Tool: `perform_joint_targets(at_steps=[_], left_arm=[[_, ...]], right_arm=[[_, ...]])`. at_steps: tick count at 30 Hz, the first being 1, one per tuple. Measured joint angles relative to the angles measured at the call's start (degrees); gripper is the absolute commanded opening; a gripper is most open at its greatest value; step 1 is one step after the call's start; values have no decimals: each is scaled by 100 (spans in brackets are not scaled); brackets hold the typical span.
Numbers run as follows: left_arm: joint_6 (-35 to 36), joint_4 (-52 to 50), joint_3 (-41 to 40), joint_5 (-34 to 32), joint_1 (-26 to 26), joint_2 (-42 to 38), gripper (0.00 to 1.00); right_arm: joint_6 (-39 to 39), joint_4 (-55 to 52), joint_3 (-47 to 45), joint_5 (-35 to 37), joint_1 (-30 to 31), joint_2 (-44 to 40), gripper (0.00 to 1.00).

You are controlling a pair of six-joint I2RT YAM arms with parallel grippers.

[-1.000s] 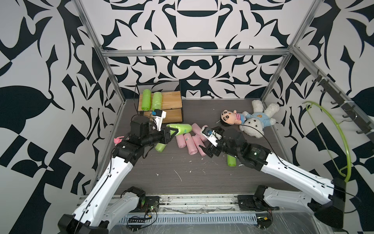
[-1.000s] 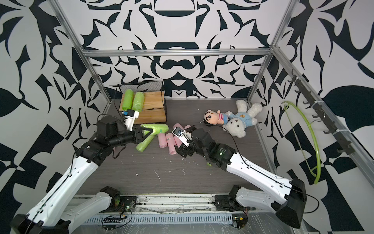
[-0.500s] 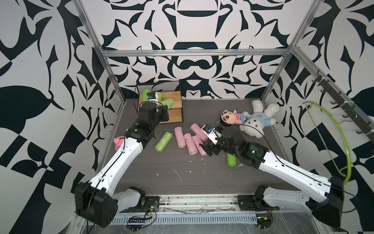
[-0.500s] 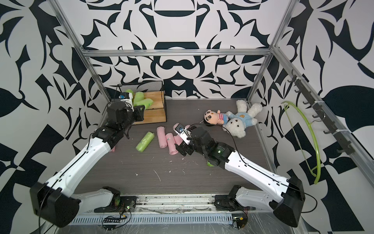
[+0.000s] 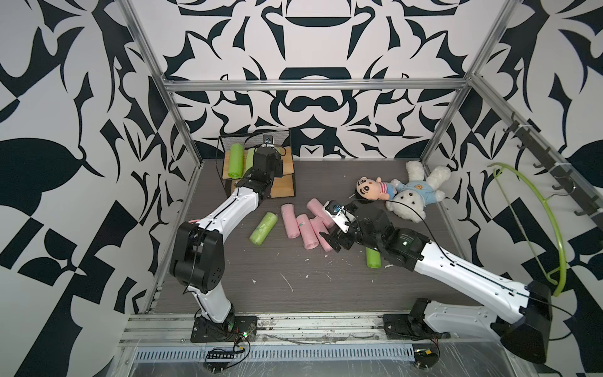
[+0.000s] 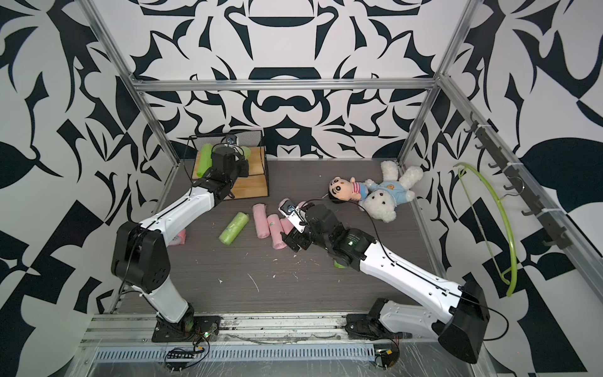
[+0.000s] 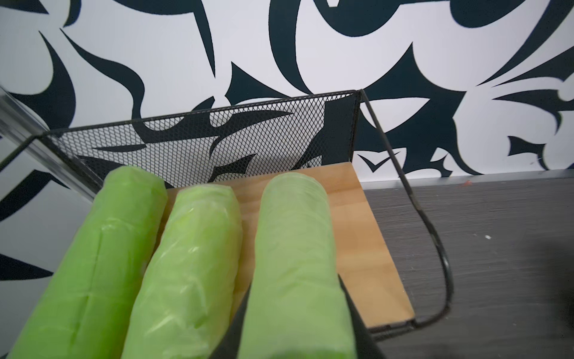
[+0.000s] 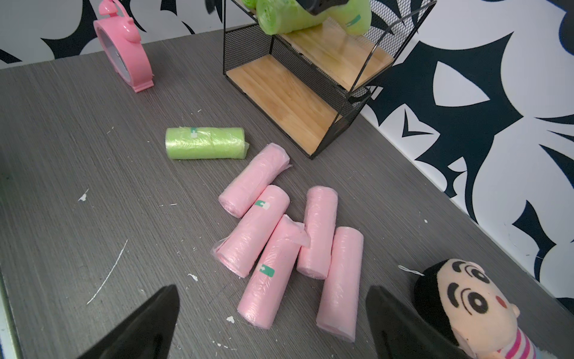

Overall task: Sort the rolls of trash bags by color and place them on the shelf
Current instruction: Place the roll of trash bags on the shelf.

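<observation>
My left end effector (image 7: 296, 317), clamped on a green roll (image 7: 293, 236), has swung from the middle of the counter to the shelf (image 5: 287, 160) at eleven o'clock. That makes a third green over the top board. Bare wood remains toward three o'clock, with the wire rim close. My right end effector (image 8: 271, 298) gapes wide above the pink rolls (image 8: 257, 230).

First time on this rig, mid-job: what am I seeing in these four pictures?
Two white robot arms with pincer grippers work a grey table. Two pictures look down from overhead; the other two come from wrist cameras. The left gripper is shut on a lime-green plastic roll over the top board of the wood-and-wire shelf, beside two others. The right gripper hangs open above five pale pink rolls. Two more green rolls, a pink alarm clock and two plush toys sit on the table.
</observation>
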Motion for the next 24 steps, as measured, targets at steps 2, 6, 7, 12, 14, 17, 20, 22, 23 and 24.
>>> perform_joint_targets(at_steps=[2, 6, 7, 12, 14, 17, 20, 22, 23, 24], left_arm=[[214, 94, 118, -125, 2, 210, 12], [557, 256, 225, -321, 2, 544, 18], [629, 319, 262, -356, 2, 605, 19], [975, 468, 278, -592, 0, 699, 29], [1051, 529, 232, -675, 7, 699, 34], [1126, 640, 105, -758, 11, 699, 39], [1130, 619, -13, -798, 13, 697, 45], [1117, 597, -109, -798, 17, 688, 49], [1108, 564, -146, -798, 17, 678, 51], [1102, 529, -177, -796, 17, 658, 53]], right_arm=[[2, 2, 0, 0, 0, 0, 100], [15, 4, 0, -4, 0, 31, 100], [15, 2, 0, -7, 0, 52, 100], [31, 0, 0, -24, 0, 203, 100], [37, 0, 0, -35, 0, 254, 100], [39, 2, 0, -50, -2, 310, 100], [57, 2, 0, -61, -2, 339, 100], [76, 4, 0, -63, -2, 339, 100], [81, 4, 0, -61, -2, 339, 100], [90, 4, 0, -61, -2, 339, 100]])
